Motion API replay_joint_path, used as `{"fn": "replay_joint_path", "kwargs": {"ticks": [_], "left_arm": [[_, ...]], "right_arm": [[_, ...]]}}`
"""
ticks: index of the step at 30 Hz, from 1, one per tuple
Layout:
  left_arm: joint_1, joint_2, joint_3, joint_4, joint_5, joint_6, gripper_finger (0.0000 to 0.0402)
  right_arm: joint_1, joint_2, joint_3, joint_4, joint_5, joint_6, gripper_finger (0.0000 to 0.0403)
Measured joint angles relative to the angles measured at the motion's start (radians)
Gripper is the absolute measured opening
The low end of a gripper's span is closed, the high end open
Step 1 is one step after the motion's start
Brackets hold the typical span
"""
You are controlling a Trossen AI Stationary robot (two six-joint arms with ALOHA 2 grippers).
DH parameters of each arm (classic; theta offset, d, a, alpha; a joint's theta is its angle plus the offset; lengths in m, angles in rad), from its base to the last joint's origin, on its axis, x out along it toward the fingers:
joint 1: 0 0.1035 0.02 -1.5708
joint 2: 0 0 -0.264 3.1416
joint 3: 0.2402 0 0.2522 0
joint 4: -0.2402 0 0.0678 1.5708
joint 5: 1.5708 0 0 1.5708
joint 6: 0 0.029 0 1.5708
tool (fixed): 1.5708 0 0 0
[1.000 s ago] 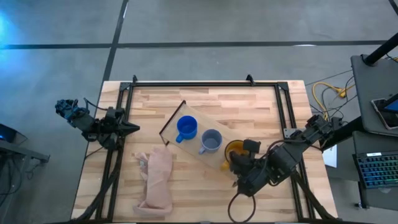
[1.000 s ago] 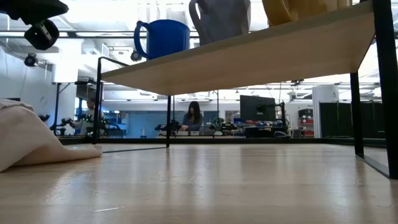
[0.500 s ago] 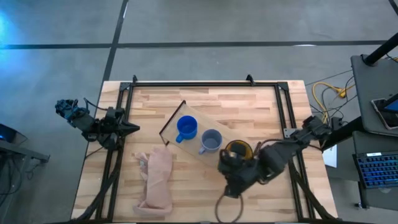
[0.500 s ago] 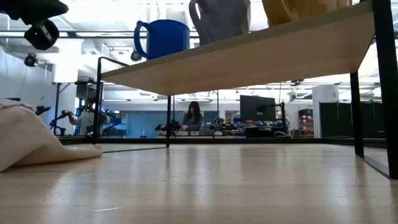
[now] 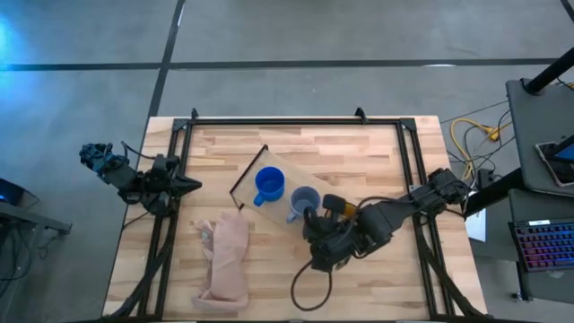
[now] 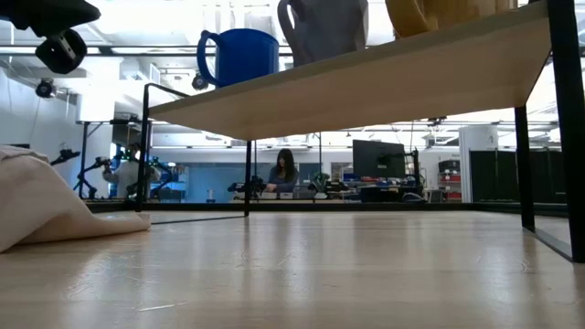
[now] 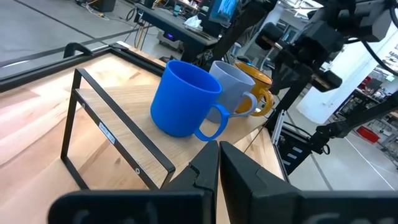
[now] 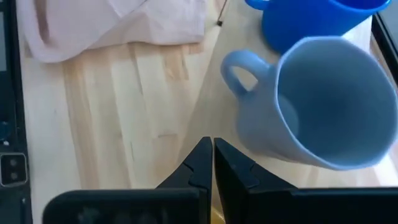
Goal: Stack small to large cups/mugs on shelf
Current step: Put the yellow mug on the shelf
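Three mugs stand in a row on the light-wood shelf (image 5: 278, 166): bright blue (image 5: 269, 184), grey-blue (image 5: 304, 203) and yellow-orange (image 5: 341, 210), the last mostly hidden under my right arm. In the low view they show on top of the shelf board (image 6: 366, 84). My right gripper (image 5: 308, 226) is shut and empty, hovering by the near side of the grey-blue mug (image 8: 314, 115), just off its handle (image 8: 239, 65). My left gripper (image 5: 190, 186) is shut and empty at the table's left edge, pointing at the shelf.
A pale pink-beige cloth (image 5: 224, 260) lies crumpled on the table at the near left of the shelf, and shows in the right wrist view (image 8: 118, 25). A black frame (image 5: 296, 121) runs round the tabletop. Bare wood lies beyond the shelf.
My right gripper has moved toward the table's left edge along the shelf's near side, from the yellow-orange mug to beside the grey-blue mug. The three mugs have stayed in place.
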Motion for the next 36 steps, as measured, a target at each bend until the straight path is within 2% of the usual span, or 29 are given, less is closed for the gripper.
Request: {"fn": "replay_joint_path", "kwargs": {"ticks": [7,36], "left_arm": [[0.000,0.000,0.000,-0.020,0.000,0.000,0.0000],[0.000,-0.001,0.000,-0.023,0.000,0.009,0.0000]], "right_arm": [[0.000,0.001,0.001,-0.112,-0.039,0.032,0.0009],[0.002,0.002,-0.005,-0.129,-0.176,0.004,0.0009]]}}
